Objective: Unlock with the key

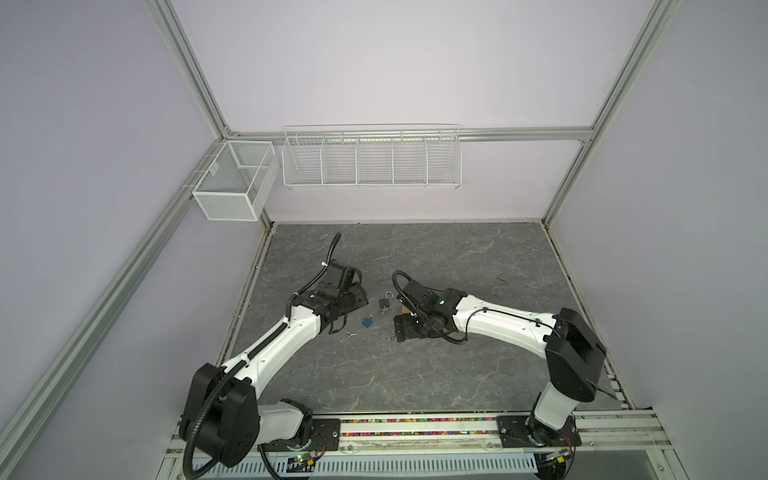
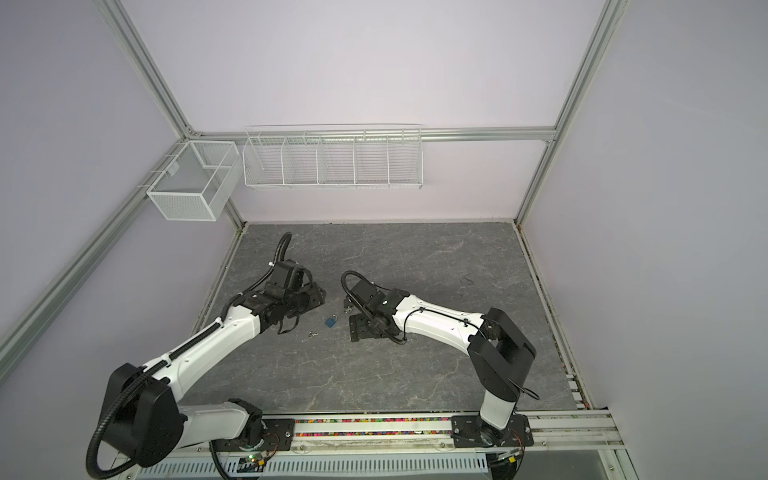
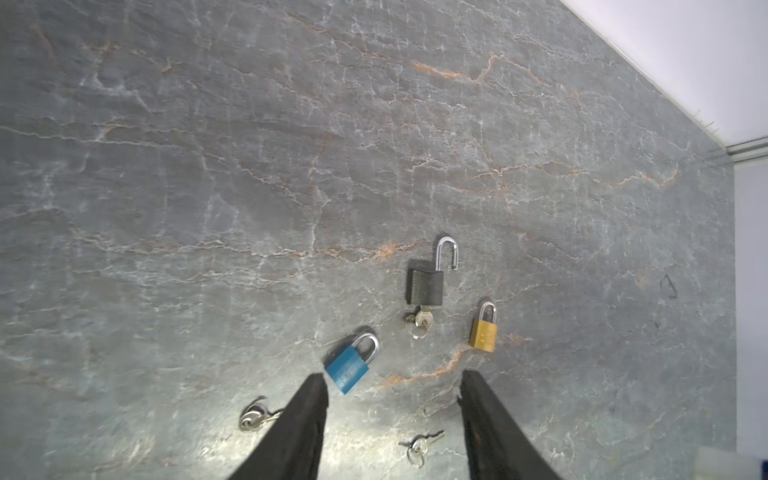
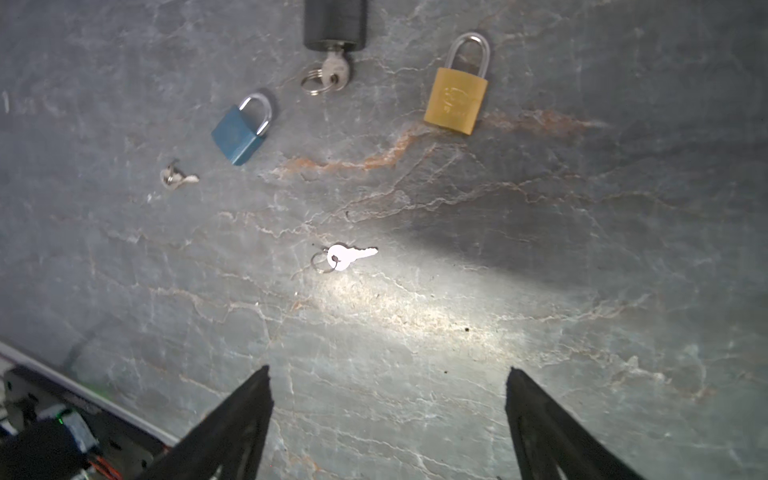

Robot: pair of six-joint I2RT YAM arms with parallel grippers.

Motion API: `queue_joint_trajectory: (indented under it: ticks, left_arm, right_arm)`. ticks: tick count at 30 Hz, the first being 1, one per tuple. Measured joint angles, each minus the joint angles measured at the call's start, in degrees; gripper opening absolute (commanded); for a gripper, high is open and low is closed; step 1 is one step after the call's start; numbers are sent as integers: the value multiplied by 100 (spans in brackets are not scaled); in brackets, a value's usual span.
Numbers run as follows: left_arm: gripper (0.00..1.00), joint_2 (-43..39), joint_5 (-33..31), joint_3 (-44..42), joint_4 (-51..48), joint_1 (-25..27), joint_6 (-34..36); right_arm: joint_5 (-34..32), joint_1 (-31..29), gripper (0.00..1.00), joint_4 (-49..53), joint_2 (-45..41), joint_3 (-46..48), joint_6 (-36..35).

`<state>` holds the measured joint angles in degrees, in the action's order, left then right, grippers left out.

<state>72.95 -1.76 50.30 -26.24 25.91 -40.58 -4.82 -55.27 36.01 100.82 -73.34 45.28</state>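
Lying beyond both jaws (untouched): black padlock (image 3: 424, 286)

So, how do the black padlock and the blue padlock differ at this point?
The black padlock has its shackle sprung open, while the blue padlock has its shackle shut. The black padlock has a key in its keyhole. The blue padlock has none, and a loose key lies apart from it. One body is black, the other blue. Both lie flat on the table.
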Motion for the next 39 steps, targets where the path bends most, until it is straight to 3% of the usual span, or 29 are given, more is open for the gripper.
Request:
queue_joint_trajectory:
  ticks: [5, 9, 12, 18, 23, 29, 39]
  left_arm:
    - [52, -562, 26, -164, 22, -269, 79]
    - [52, -931, 31, -225, 20, -313, 96]
    - [52, -1285, 24, -422, 17, -352, 74]
    - [52, -1917, 11, -876, -46, -361, -107]
    - [52, -2221, -61, -1145, -72, -376, -328]
    - [52, -2507, -293, -1233, -149, -378, -509]
    - [52, -2785, -538, -1351, -243, -378, -684]
  right_arm:
    - [-245, -160, 72, -26, 455, -413, 769]
    - [-348, -293, 66, -66, 872, -876, 702]
    - [-306, -319, 62, -83, 1106, -1093, 83]
    - [-195, -310, 54, 136, 1182, -1132, -1888]
    - [170, -306, 42, 271, 1342, -1379, -3132]
    - [208, -306, 36, 352, 1764, -1517, -3803]
    - [42, -306, 26, 459, 1958, -1718, -4240]
